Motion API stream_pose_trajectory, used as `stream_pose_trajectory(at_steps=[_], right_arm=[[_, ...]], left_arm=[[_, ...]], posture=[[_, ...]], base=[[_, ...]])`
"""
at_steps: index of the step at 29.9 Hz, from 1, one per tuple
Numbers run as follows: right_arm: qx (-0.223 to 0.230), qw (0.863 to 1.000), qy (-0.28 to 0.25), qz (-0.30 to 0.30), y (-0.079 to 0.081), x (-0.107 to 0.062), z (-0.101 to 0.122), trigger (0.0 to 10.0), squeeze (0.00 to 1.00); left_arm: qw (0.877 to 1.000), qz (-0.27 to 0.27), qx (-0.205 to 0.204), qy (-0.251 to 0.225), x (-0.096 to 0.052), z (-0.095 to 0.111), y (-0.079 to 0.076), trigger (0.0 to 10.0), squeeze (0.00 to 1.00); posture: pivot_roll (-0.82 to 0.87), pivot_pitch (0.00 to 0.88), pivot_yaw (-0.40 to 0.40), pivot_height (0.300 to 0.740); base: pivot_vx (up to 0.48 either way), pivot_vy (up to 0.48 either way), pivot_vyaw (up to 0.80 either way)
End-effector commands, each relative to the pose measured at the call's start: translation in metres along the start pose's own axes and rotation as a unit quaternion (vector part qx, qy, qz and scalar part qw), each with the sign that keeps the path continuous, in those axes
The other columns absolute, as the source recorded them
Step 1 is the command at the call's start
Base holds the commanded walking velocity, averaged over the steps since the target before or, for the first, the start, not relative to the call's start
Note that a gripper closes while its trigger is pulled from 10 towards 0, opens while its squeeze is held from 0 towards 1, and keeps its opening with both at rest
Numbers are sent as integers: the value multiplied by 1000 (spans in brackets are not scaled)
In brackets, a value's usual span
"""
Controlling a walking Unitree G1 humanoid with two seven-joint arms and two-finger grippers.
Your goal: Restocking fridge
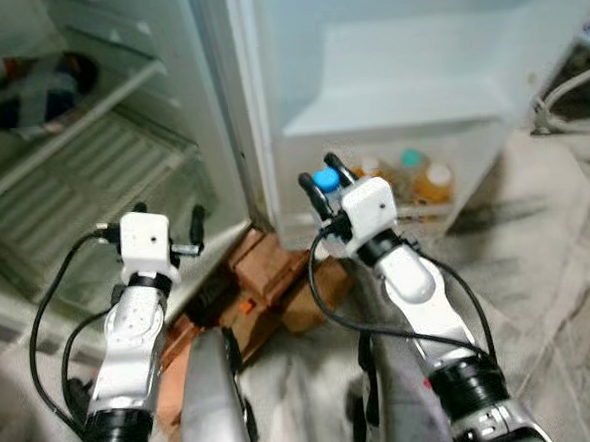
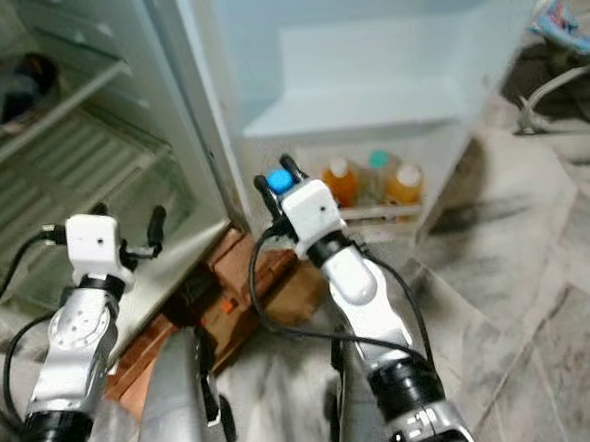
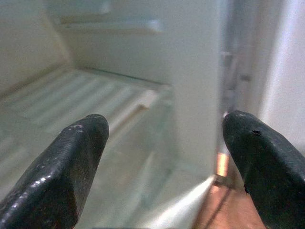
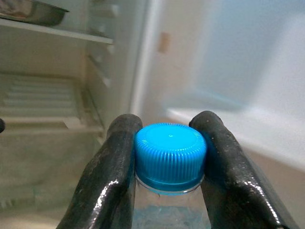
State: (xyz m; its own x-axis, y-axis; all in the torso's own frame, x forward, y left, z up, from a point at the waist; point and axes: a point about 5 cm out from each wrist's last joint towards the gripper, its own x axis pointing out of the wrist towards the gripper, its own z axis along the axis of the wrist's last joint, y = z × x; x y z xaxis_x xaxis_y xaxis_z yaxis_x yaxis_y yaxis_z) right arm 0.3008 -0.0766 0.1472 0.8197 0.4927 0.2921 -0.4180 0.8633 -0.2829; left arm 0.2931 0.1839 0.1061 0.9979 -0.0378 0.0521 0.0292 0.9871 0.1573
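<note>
Fridge (image 1: 90, 143) stands open over a grey marbled floor (image 1: 570, 294), bricks (image 1: 268, 273) at its foot. The right gripper (image 4: 170, 152) clenches a blue-capped bottle (image 4: 170, 155) before the door shelf (image 1: 423, 188), which carries orange-filled bottles (image 1: 435, 182). The left gripper (image 3: 164, 152) is spread, grasping nothing, facing a ribbed crisper cover (image 3: 86, 102)

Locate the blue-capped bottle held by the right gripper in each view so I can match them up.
Left eye view: blue-capped bottle at centre, between the right gripper fingers, before the door shelf.
Right eye view: left of centre, same grip.
Right wrist view: cap fills the lower centre, clamped by both fingers.
Left wrist view: not in it.
Shared landmark: the orange bottles on the fridge door shelf.
</note>
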Motion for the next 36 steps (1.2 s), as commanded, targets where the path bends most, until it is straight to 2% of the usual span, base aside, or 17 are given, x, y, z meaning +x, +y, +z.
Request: stream_pose_trajectory(at_steps=[1, 15, 21, 27, 29, 33, 35, 36], right_arm=[[-4, 1000, -27, 5, 0, 4, 9, 10000, 0], [-28, 999, -15, -14, -2, 0, 2, 10000, 0], [-33, 999, -10, 0, -4, 3, -5, 10000, 0], [-45, 999, -16, 1, -21, 22, -10, 10000, 0], [-55, 998, -19, 1, -22, 23, -9, 10000, 0], [-64, 997, -36, 7, -26, 40, -1, 10000, 0], [-65, 996, -66, 11, -23, 52, 11, 10000, 0], [-65, 996, -66, 11, -23, 52, 11, 10000, 0]], left_arm=[[1000, 3, -2, 8, -1, -3, 1, 10000, 0], [1000, 2, -6, 10, -6, -4, 1, 10000, 0], [1000, -1, -5, 10, -10, -3, 1, 10000, 0], [1000, -4, -1, 13, -19, -1, 4, 10000, 0], [1000, -3, -1, 13, -21, 0, 5, 10000, 0], [1000, 0, 2, 15, -27, 2, 8, 10000, 0], [1000, 3, 7, 19, -32, 3, 11, 10000, 0], [1000, 3, 7, 19, -32, 3, 11, 10000, 0]], posture=[[13, 162, 20, 547], [24, 178, 19, 547], [52, 204, 19, 547], [92, 244, 13, 547], [103, 255, 11, 547], [129, 279, 10, 547], [141, 290, 11, 547], [141, 290, 11, 547]], base=[[0, 0, 0], [0, 0, 0], [0, 0, 0], [0, 0, 0], [0, 0, 0], [0, 0, 0], [0, 0, 0], [0, 0, 0]])
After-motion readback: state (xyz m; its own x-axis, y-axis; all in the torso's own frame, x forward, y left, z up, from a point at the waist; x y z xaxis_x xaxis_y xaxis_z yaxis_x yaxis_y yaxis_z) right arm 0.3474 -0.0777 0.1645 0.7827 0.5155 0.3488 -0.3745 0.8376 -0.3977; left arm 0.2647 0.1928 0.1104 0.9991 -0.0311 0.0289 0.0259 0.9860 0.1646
